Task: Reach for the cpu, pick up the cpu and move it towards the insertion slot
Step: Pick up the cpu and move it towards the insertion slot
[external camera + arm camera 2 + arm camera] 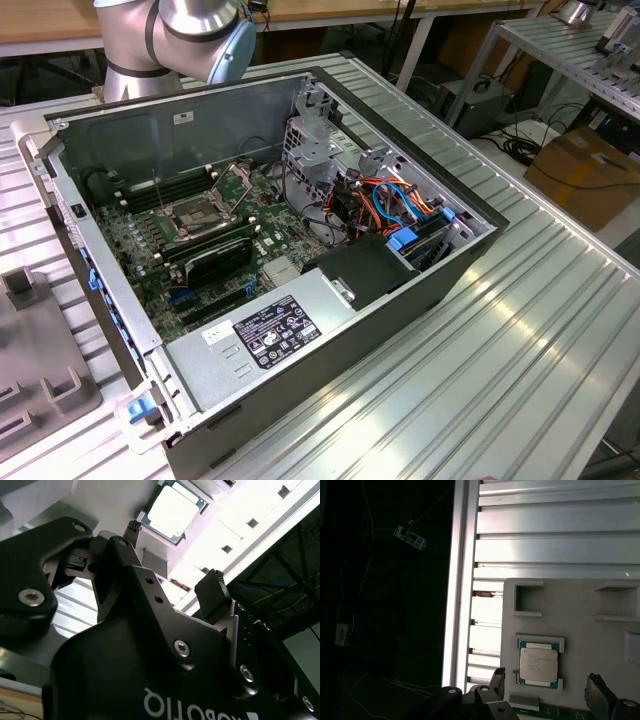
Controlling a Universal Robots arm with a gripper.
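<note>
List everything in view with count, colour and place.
cpu: one, silver-grey, seated in the holder tray.
holder tray: one, pale grey, on the slatted table.
slatted table: one, silver, under tray and case.
computer case: one, dark grey, open, on the table.
motherboard: one, green, inside the case.
insertion slot: one, silver frame, dark centre, on the motherboard.
power supply: one, silver, case's near corner.
cables: several, orange and blue, case's end at the exterior view's right.
cardboard box: one, brown, exterior view's right.
robot arm: one, grey, beyond the case.
gripper: one, black, open, hovering by the cpu, not touching.
</note>
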